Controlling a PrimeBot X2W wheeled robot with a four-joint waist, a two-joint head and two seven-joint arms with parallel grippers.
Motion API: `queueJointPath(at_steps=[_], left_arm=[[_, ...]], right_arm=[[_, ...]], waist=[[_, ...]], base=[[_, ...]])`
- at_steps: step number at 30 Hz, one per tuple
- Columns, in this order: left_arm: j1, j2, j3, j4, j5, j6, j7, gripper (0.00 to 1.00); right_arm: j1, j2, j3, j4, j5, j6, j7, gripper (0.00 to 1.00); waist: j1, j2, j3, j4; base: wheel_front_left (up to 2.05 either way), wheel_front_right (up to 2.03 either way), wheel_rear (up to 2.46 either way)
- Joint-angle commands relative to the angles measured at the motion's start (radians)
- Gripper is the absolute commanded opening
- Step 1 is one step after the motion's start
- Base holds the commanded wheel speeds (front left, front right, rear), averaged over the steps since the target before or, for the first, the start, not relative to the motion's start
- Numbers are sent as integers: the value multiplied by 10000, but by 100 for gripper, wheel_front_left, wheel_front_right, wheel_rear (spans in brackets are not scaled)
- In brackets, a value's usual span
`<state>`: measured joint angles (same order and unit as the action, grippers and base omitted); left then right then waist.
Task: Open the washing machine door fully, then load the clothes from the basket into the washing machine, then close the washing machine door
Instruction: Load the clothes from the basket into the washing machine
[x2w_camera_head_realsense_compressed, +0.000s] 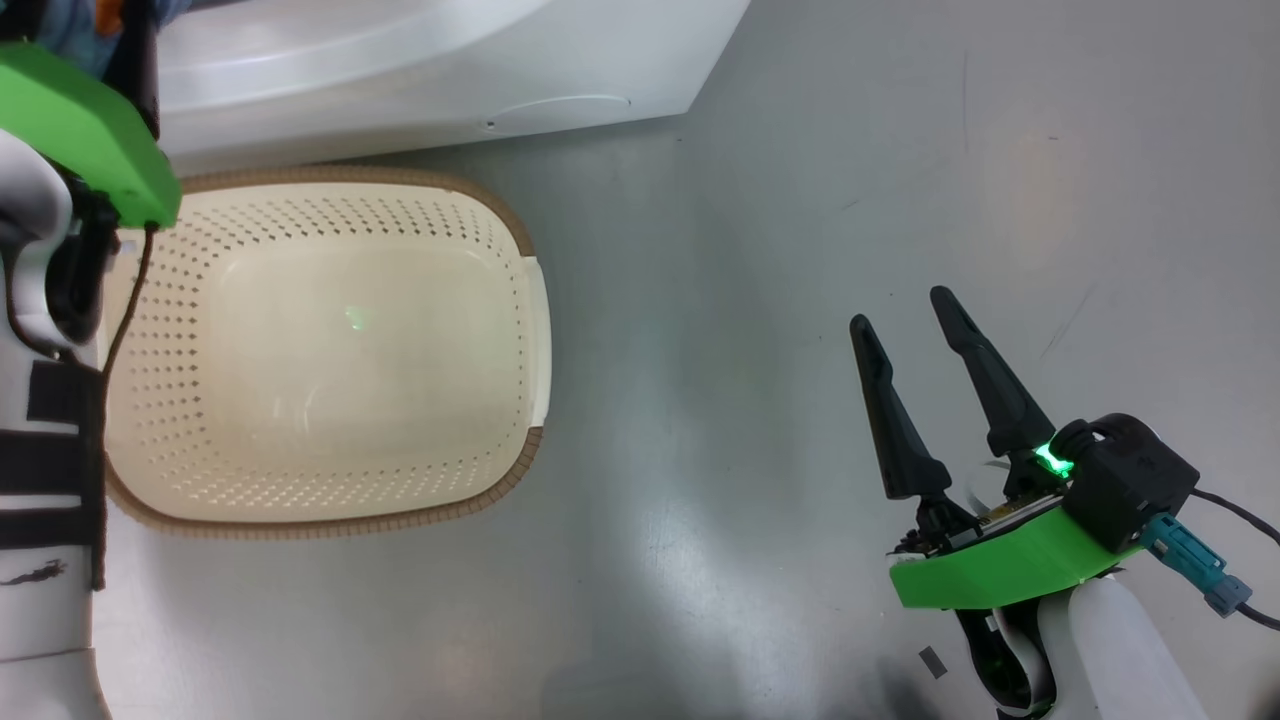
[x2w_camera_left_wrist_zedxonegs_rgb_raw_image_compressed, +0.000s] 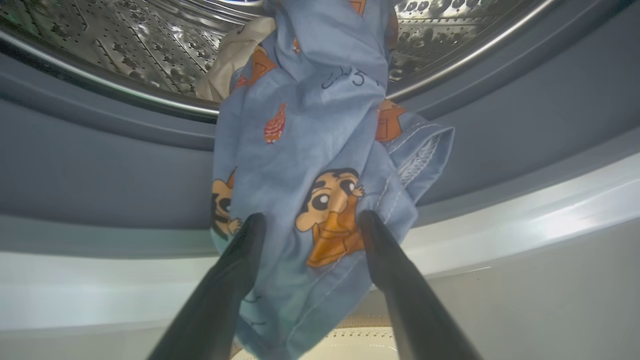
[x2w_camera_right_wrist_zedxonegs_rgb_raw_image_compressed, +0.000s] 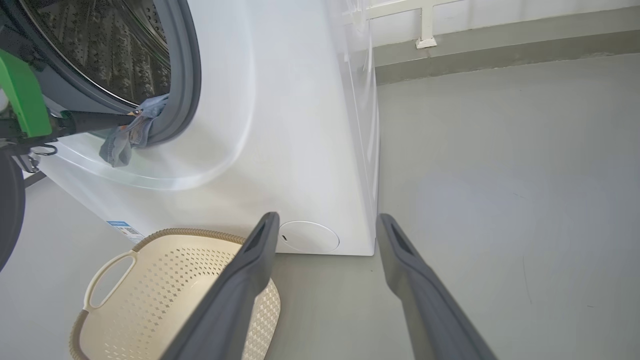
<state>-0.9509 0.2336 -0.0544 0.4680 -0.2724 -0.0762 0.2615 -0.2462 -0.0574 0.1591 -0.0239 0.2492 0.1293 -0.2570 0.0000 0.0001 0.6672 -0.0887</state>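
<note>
The left claw (x2w_camera_left_wrist_zedxonegs_rgb_raw_image_compressed: 310, 220) has its two fingers wide apart and is not pinching anything. The blue clothes (x2w_camera_left_wrist_zedxonegs_rgb_raw_image_compressed: 310, 100) are right in front of it. They lie in a long strip that points straight away from the claw. The far end is inside the shiny drum (x2w_camera_left_wrist_zedxonegs_rgb_raw_image_compressed: 125, 40). The near end spills over the grey rubber ring (x2w_camera_left_wrist_zedxonegs_rgb_raw_image_compressed: 100, 165) and hangs down between the two fingers, outside the washing machine (x2w_camera_right_wrist_zedxonegs_rgb_raw_image_compressed: 300, 125).

I think the next job is to push that loose end forward, past the ring, into the drum. The left claw is the near one, with the cloth just beside its tips. The right claw (x2w_camera_head_realsense_compressed: 903, 312) is also wide apart, holds nothing, and is well away over the floor. The basket (x2w_camera_head_realsense_compressed: 440, 515) sits below the left claw, and its bottom is bare.
</note>
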Motion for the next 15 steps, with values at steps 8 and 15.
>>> queueJointPath(at_steps=[8,15], left_arm=[[-708,435,-63,622,92,210,769,100],[-1107,434,-164,1256,127,359,800,100]], right_arm=[[306,72,365,-158,166,14,-48,100],[322,72,396,-130,216,14,-48,100]], waist=[[0,-1,59,-84],[0,-1,120,-165]], base=[[0,0,0],[0,0,0]])
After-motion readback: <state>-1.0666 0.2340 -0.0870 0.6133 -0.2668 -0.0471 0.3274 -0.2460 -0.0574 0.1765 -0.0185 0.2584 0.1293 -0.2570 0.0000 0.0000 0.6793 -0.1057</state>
